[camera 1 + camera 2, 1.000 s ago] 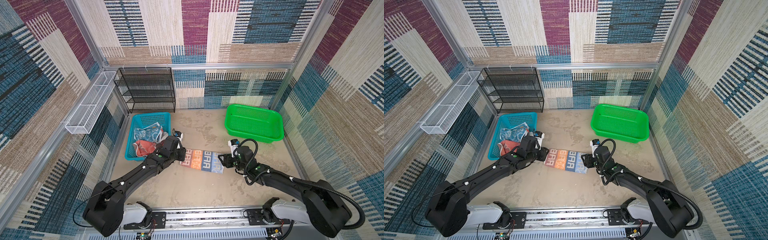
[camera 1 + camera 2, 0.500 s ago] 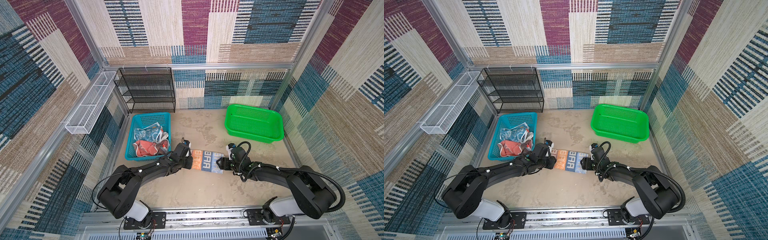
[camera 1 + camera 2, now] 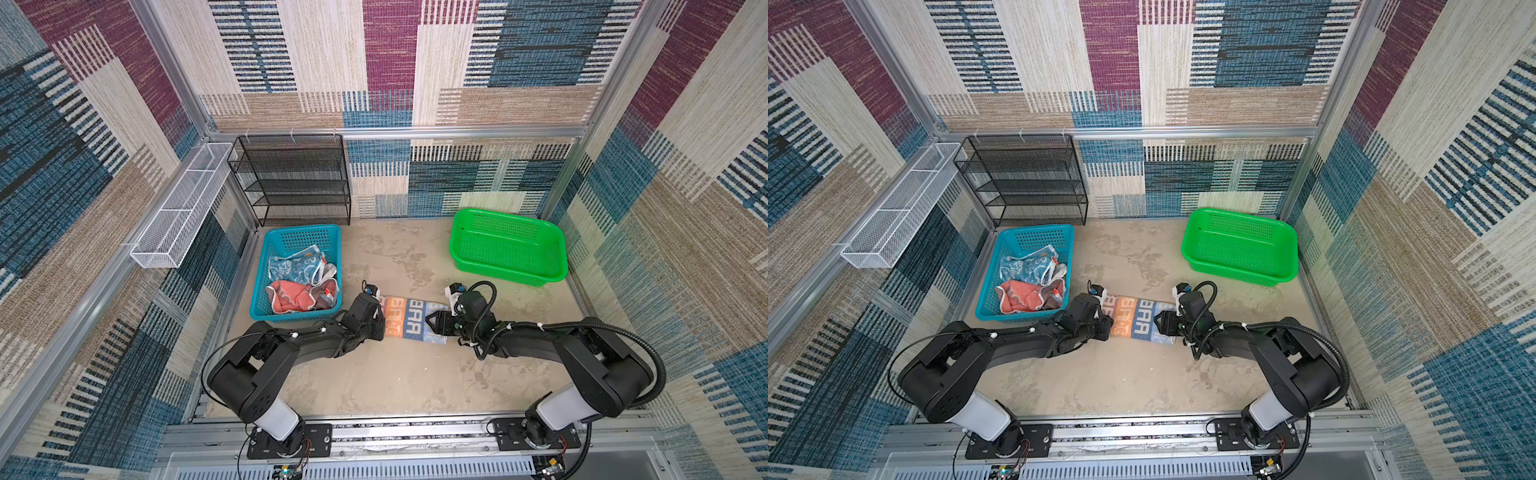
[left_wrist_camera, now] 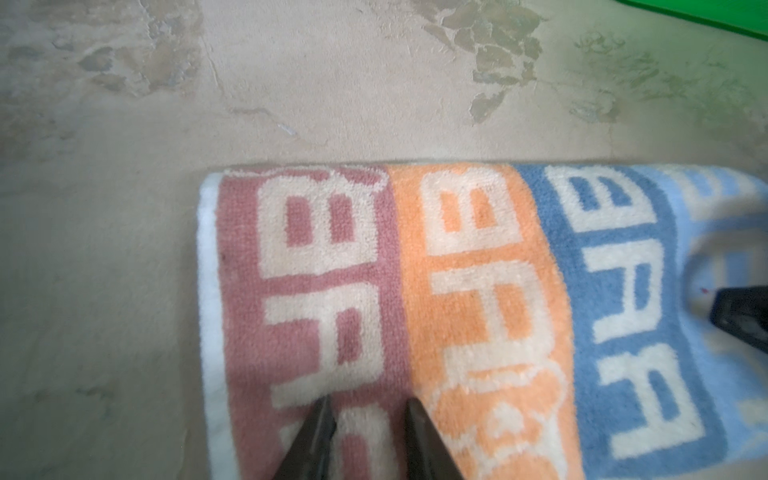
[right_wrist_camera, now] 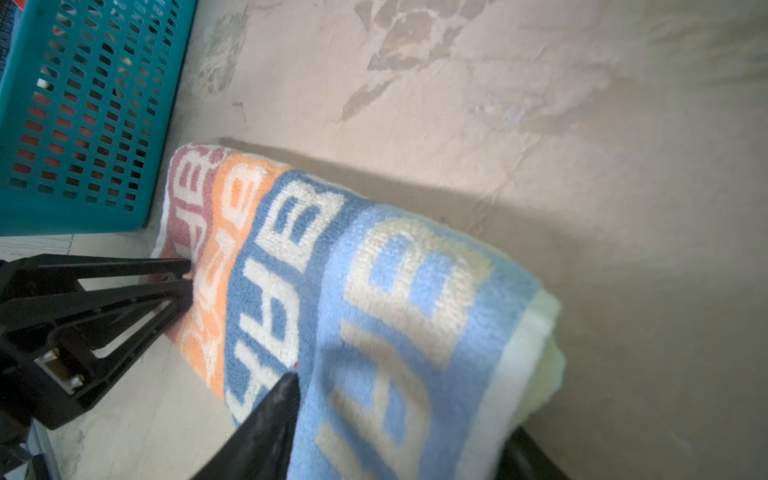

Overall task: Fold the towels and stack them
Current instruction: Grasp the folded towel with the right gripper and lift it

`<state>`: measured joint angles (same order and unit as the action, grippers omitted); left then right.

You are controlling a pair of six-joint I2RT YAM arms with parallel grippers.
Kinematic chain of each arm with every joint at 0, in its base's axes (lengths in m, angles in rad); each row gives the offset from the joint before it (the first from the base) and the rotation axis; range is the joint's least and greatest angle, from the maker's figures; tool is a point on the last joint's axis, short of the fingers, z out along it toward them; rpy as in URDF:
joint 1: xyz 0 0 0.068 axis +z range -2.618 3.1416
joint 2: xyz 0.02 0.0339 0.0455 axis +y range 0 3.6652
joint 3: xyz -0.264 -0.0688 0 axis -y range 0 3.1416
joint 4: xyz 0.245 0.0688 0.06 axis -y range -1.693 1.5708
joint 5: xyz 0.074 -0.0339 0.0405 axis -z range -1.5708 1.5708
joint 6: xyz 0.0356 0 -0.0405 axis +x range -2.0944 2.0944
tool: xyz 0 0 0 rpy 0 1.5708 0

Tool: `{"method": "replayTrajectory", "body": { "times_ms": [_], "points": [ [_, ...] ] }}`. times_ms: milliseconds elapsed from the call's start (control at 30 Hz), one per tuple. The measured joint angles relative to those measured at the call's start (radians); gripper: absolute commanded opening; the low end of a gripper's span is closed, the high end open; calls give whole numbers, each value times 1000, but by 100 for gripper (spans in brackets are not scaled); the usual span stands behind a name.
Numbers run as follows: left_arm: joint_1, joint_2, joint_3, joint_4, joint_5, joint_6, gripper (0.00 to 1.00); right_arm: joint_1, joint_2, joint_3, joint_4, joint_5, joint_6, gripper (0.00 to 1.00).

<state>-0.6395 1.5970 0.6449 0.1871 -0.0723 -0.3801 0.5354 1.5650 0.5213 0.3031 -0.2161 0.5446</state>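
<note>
Lettered towel (image 3: 409,320), pink, orange and blue stripes, lies folded on the table (image 3: 395,374). Blue patterned towel (image 3: 297,266) and coral towel (image 3: 291,295) lie crumpled in the blue basket (image 3: 303,229).

We look at our two black arms.
Our left arm (image 3: 299,345) and right arm (image 3: 536,345) are matte black links on white base joints (image 3: 276,415), with white cable ties and a ribbed black hose (image 3: 660,374).

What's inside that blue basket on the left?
The blue basket holds a crumpled blue towel with white patterns and, in front of it, a coral towel with a brown patch. A pale cloth edge peeks beside them; anything underneath is covered.
</note>
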Motion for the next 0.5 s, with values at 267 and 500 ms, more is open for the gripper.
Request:
{"method": "replayTrajectory", "body": {
  "times_ms": [267,500],
  "points": [
    [0,23,0,42,-6,-11,44,0,61,35,14,-2,14,0],
    [0,-11,10,6,28,-12,94,1,53,196,-163,11,-82,0]
  ]
}}
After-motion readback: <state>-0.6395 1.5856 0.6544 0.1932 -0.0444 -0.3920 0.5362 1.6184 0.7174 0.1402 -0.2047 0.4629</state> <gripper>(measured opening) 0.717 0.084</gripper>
